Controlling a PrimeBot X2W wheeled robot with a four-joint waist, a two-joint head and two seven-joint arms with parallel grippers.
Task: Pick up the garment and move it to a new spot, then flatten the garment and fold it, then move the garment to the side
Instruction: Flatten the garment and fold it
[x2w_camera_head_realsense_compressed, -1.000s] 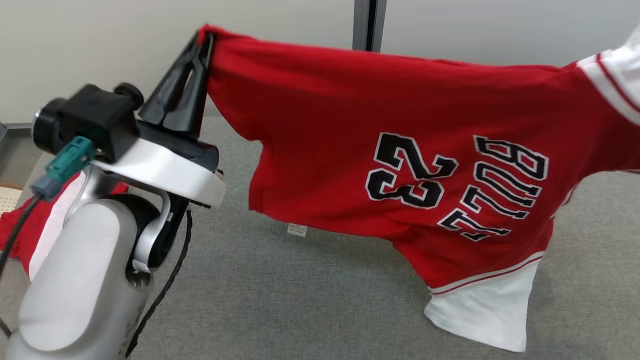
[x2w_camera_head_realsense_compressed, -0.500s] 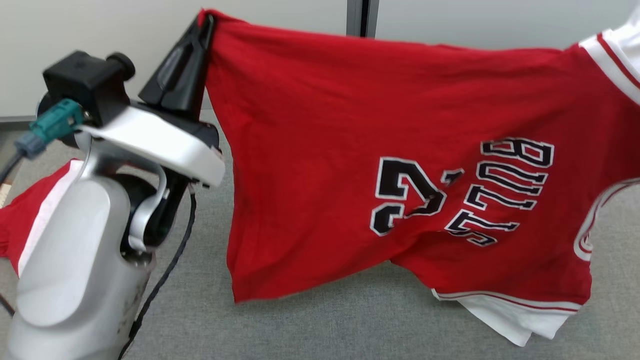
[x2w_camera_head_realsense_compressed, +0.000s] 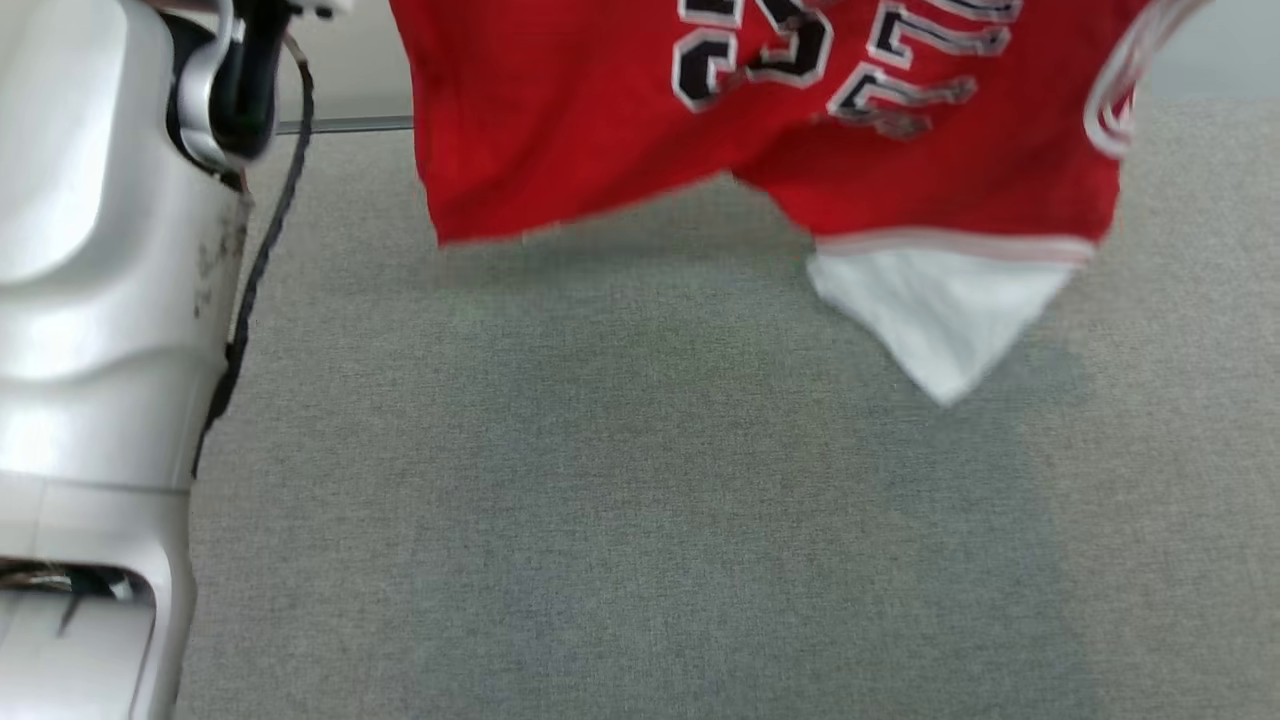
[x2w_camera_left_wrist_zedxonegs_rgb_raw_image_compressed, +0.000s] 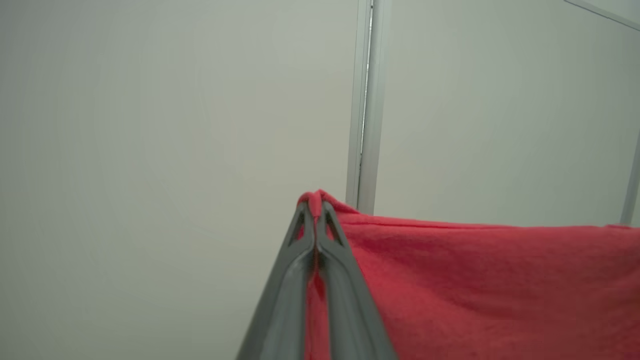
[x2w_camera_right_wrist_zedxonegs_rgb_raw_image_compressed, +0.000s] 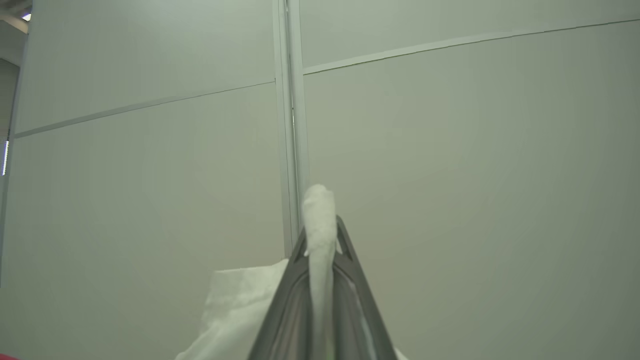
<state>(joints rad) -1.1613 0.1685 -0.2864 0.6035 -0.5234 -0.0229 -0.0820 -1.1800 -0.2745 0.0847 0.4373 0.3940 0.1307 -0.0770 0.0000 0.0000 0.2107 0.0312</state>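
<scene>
The garment (x2w_camera_head_realsense_compressed: 600, 120) is a red jersey with black-and-white lettering and a white sleeve. It hangs in the air at the top of the head view, its lower edge above the grey surface (x2w_camera_head_realsense_compressed: 640, 500). In the left wrist view my left gripper (x2w_camera_left_wrist_zedxonegs_rgb_raw_image_compressed: 315, 207) is shut on a red corner of the garment (x2w_camera_left_wrist_zedxonegs_rgb_raw_image_compressed: 475, 280), which stretches away to the right. In the right wrist view my right gripper (x2w_camera_right_wrist_zedxonegs_rgb_raw_image_compressed: 322, 225) is shut on a bunched white part of the garment (x2w_camera_right_wrist_zedxonegs_rgb_raw_image_compressed: 320, 210), with more white cloth hanging at its left.
My pale left forearm (x2w_camera_head_realsense_compressed: 90, 300) with a black cable fills the left side of the head view. Pale wall panels (x2w_camera_left_wrist_zedxonegs_rgb_raw_image_compressed: 175, 125) with a vertical metal strip (x2w_camera_left_wrist_zedxonegs_rgb_raw_image_compressed: 365, 100) stand behind the raised garment.
The head view has tilted down, so the garment now sits at the top edge. The jersey's lower edge hangs off the surface, where a second ago its white sleeve draped on it.
</scene>
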